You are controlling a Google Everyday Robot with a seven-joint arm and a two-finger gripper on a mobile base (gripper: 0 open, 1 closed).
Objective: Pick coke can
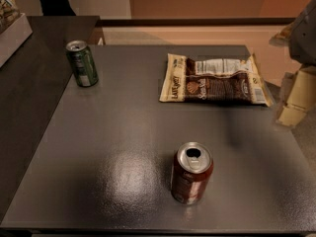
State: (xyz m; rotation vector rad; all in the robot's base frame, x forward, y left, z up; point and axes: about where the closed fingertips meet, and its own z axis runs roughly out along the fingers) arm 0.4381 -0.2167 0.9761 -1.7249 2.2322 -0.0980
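Dark red, the coke can (191, 173) stands upright near the front edge of the grey table (123, 132), with bare surface all around it. The green can (82, 63) sits by the far left edge and the chip bag (215, 79) lies far back. Your gripper (296, 100) hangs beyond the right edge; it is open.
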